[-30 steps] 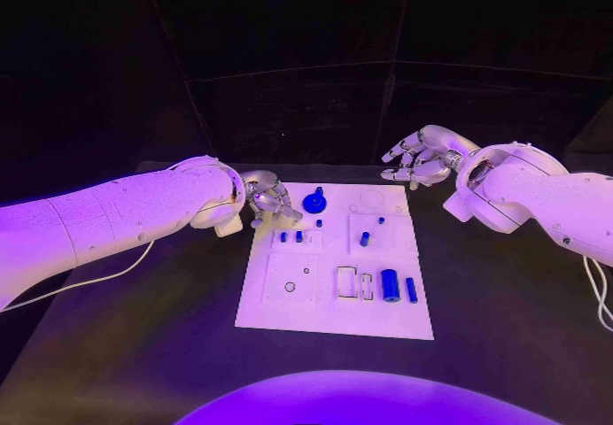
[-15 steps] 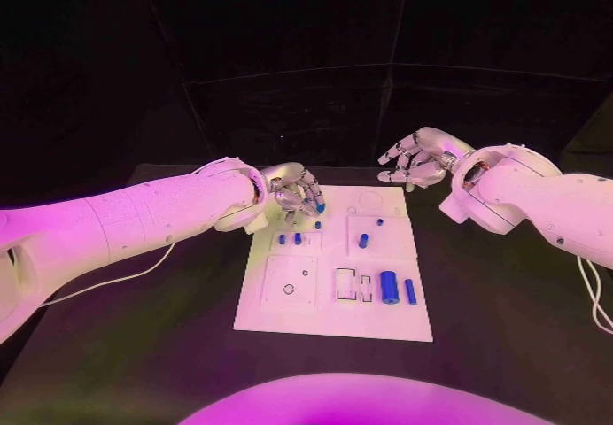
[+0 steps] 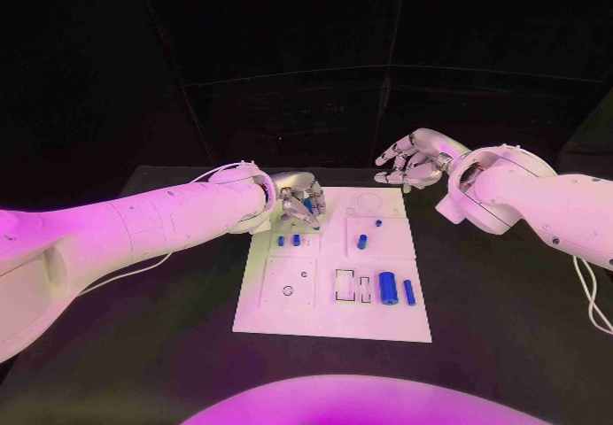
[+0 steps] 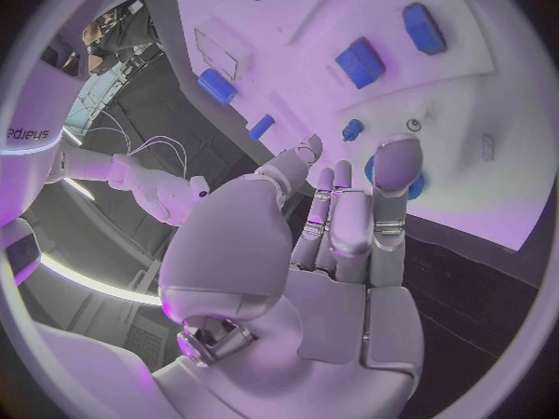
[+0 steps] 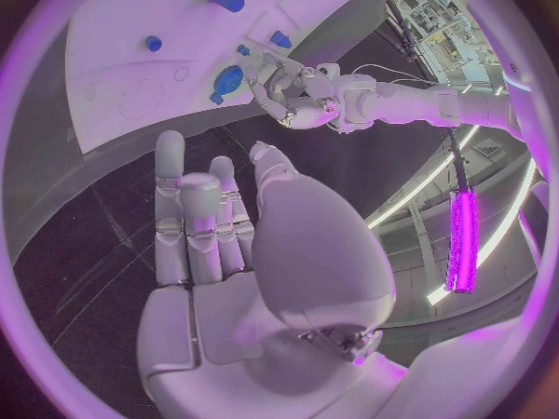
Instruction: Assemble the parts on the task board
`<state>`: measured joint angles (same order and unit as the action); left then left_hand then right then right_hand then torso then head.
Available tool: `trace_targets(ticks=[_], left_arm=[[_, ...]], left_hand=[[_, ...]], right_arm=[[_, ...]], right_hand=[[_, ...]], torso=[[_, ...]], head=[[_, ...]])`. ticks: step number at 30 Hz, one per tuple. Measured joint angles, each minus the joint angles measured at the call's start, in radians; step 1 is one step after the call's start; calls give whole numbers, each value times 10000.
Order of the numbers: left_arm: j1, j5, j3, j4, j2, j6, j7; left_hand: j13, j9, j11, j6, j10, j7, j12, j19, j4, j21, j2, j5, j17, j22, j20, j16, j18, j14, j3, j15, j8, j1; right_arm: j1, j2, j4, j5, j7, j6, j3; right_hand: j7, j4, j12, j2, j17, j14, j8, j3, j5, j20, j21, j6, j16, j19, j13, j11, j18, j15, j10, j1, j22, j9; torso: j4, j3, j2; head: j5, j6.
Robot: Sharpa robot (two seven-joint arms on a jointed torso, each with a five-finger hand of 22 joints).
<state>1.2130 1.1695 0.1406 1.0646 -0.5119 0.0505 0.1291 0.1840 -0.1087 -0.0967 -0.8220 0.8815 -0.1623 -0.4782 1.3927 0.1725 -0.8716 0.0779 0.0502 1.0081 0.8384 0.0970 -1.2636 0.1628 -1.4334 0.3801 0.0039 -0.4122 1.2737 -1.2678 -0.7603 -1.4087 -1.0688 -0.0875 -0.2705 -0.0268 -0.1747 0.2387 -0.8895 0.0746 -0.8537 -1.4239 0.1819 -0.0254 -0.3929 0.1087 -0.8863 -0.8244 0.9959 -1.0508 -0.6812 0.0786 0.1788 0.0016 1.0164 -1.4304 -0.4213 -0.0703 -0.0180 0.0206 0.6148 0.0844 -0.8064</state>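
Head view, going left to right: the left hand is hovering over the far left corner of the task board, fingers curling down around the round blue part; whether it is gripping that part I cannot tell. Small blue parts are standing upright in plates mid-board, with a larger cylinder and a slim one nearer. The right hand is hanging beyond the far right corner, fingers spread, holding nothing. Most assembly is apparently remaining.
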Motion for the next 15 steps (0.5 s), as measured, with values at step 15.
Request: trace_targets(ticks=[15], left_arm=[[-108, 1048, 10, -616, 480, -177, -58]], left_hand=[[-319, 194, 5, -358, 68, 36, 192, 127, 55, -215, -23, 0, -14, 225, 10, -58, -1, -141, 109, 1, 172, -89]], right_arm=[[0, 37, 0, 0, 1, -1, 0]], right_hand=[[0, 0, 0, -54, -26, 0, 0, 1, 0, 0, 0, 0, 0, 0, 7, 0, 0, 0, 0, -54, -1, 0]], torso=[[14, -1, -6]], head=[[-24, -12]])
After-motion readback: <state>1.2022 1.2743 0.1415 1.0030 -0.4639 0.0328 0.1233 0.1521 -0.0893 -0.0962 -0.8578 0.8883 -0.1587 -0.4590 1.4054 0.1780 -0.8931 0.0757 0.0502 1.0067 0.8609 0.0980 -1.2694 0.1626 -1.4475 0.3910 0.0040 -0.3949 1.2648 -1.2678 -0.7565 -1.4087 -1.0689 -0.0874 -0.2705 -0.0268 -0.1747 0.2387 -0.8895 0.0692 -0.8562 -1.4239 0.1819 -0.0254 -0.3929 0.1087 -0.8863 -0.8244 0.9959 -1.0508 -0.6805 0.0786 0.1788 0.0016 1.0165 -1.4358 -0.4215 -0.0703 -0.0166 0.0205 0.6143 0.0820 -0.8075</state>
